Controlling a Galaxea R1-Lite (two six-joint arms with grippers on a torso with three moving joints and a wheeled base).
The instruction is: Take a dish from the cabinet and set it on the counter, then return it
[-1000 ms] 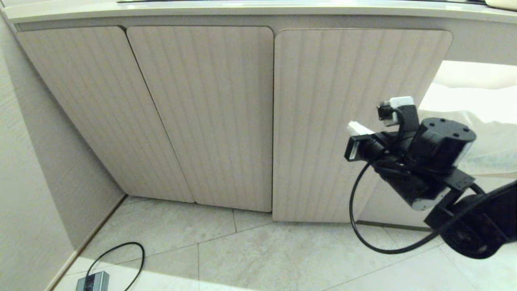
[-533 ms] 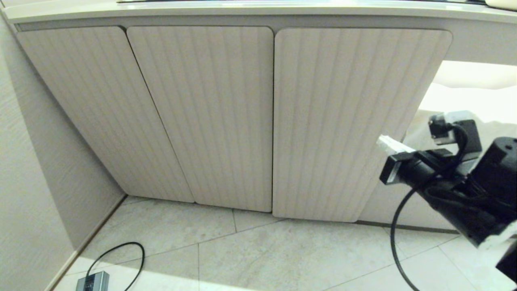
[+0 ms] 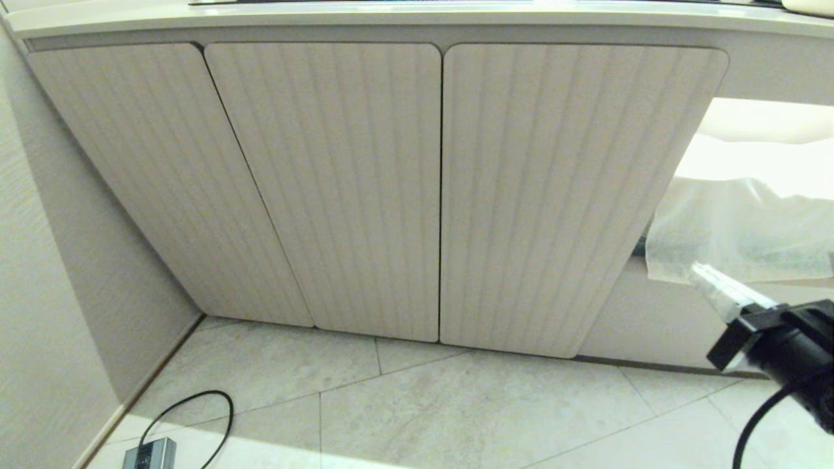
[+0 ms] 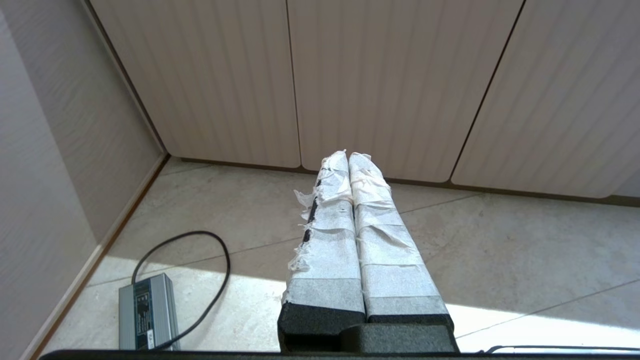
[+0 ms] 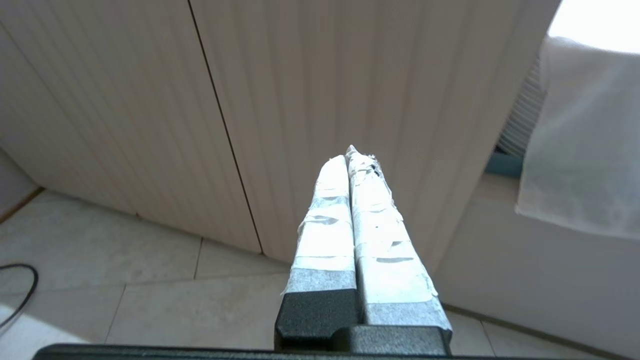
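Right gripper (image 3: 700,272), white-taped fingers pressed together and holding nothing, now low at the lower right, drawn back from the rightmost beige ribbed round-cornered cabinet door (image 3: 554,195). That door now flush with its neighbours, no longer ajar. Left gripper (image 4: 348,159) likewise closed and empty, parked over the pale floor tiles (image 4: 500,240). White bowl nowhere visible; presumably behind the doors. Judged: return done, task near its end.
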